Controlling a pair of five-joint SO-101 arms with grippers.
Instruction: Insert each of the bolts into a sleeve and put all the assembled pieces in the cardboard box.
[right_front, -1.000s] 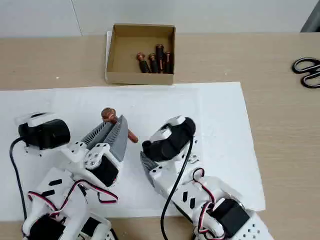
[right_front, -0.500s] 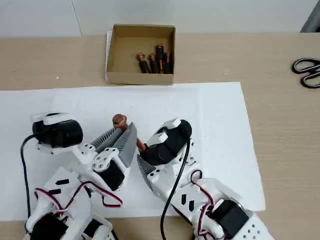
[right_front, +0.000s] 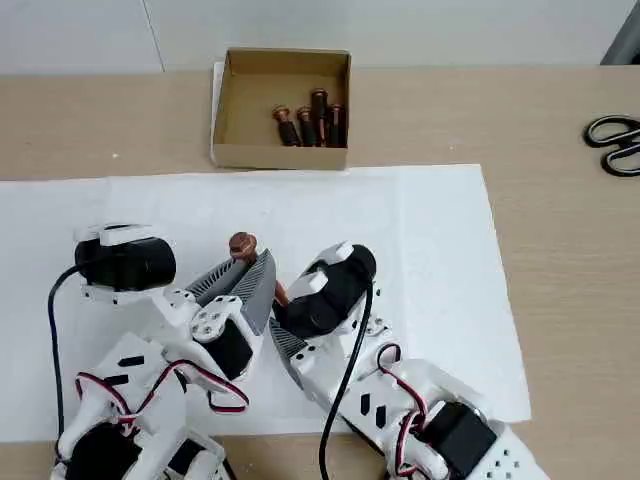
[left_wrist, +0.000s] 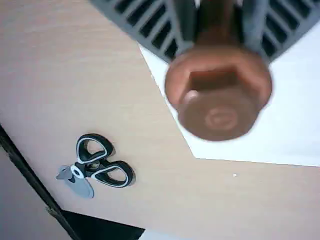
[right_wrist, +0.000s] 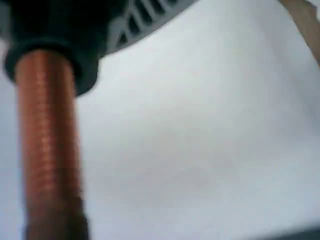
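Where the two arms meet low over the white paper sheet (right_front: 430, 250), the left gripper (right_front: 250, 262) is clamped on a copper bolt (right_front: 243, 245). Its grey ribbed jaws are drawn in tight on the shank just under the hexagonal head. In the left wrist view that head (left_wrist: 218, 95) juts out past the jaw tips, held off the paper.

The bolt slants from its head towards the right gripper (right_front: 288, 312), and its threaded end reaches the front of that gripper. In the right wrist view the copper threaded shank (right_wrist: 47, 140) comes out of a black sleeve (right_wrist: 55, 55). The sleeve sits hard against the right gripper's grey ribbed jaw, gripped there above the paper, with the jaws closed to about the sleeve's width.

Beyond the arms the paper runs on to its far edge on the wooden table (right_front: 560, 250). The cardboard box (right_front: 232, 100) stands just past that edge, open at the top. Several assembled pieces (right_front: 312, 122) lie side by side in the part of the box nearer the right arm. A pair of scissors (right_front: 615, 143) lies on the bare wood at the table's far right, well apart from the box.
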